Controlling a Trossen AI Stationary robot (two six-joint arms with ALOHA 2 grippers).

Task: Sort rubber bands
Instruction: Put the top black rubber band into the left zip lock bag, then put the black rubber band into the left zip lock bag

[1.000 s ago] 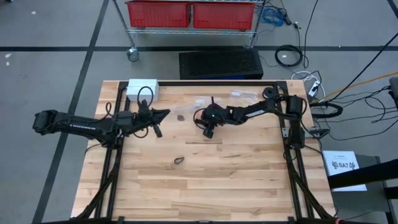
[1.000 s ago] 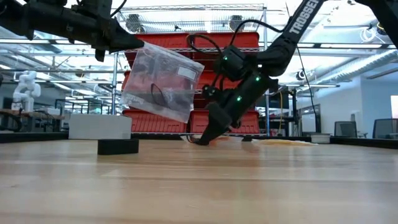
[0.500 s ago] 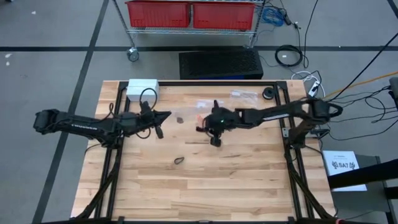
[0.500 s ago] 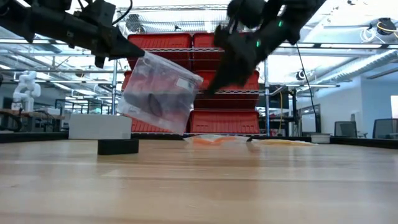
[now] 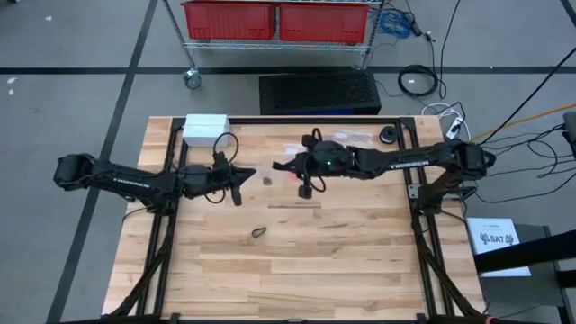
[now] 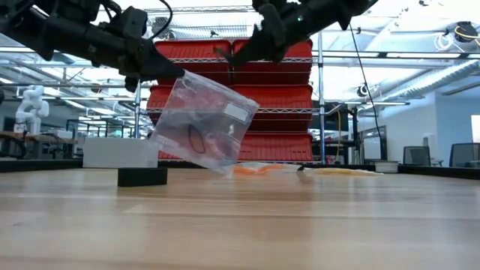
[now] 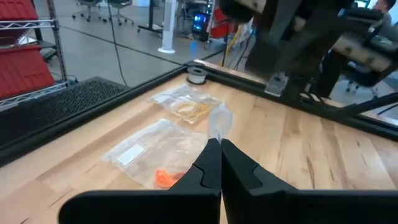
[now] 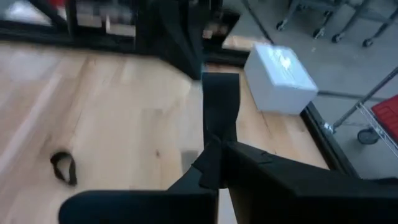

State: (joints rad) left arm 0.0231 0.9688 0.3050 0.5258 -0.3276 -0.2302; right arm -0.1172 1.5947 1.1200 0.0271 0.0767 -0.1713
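Left gripper [image 7: 219, 144] is clenched on the top edge of a clear bag [image 6: 202, 124]. The bag hangs tilted off the fingertips, clear of the table [image 5: 360, 270], above its left-centre part. Inside the bag: one black loop [image 6: 196, 139].

Right gripper [image 5: 302, 178] is raised over mid-table, just beside the hanging bag on its right, fingers pressed together. High view shows a spot of orange-red at the fingertips; cannot tell whether a band is pinched there. In the low view the tip sits above the bag's top edge, apart from it.

Rubber bands elsewhere:
- Black band [image 5: 258, 233] lies loose on bare wood, nearer the front edge than both grippers, well apart from each. Also seen in the right wrist view [image 8: 63, 167].
- Orange bands [image 7: 166, 178] lie in a flat bag on the table beyond the left fingertips.
- Tan bands [image 7: 189, 110] lie in a second flat bag, just past the orange one, near the back rail.

Other items: white box [image 5: 205, 127] at the back left corner of the table. Black block [image 6: 142, 176] stands on the wood in front of the box in the low view.
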